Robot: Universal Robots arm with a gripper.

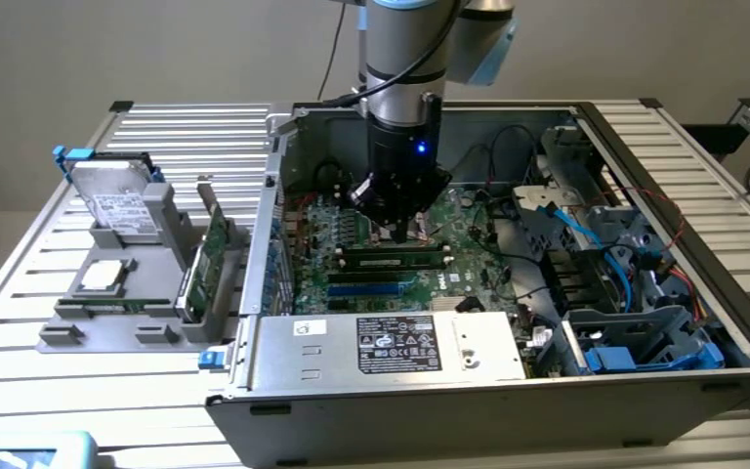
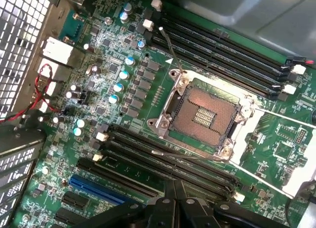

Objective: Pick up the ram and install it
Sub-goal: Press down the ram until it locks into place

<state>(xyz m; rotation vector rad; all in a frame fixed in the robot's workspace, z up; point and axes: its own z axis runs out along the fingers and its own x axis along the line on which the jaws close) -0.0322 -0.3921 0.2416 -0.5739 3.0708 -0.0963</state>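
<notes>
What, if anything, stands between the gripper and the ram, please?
Nothing visible does. The gripper, fingers shut, hangs just above the ram, which lies along a slot on the motherboard; whether they touch I cannot tell.

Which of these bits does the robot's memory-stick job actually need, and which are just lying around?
For the job: gripper, shut; ram at the motherboard slots beneath it.
Lying about: hard drive, green card, power supply, blue cables.
</notes>
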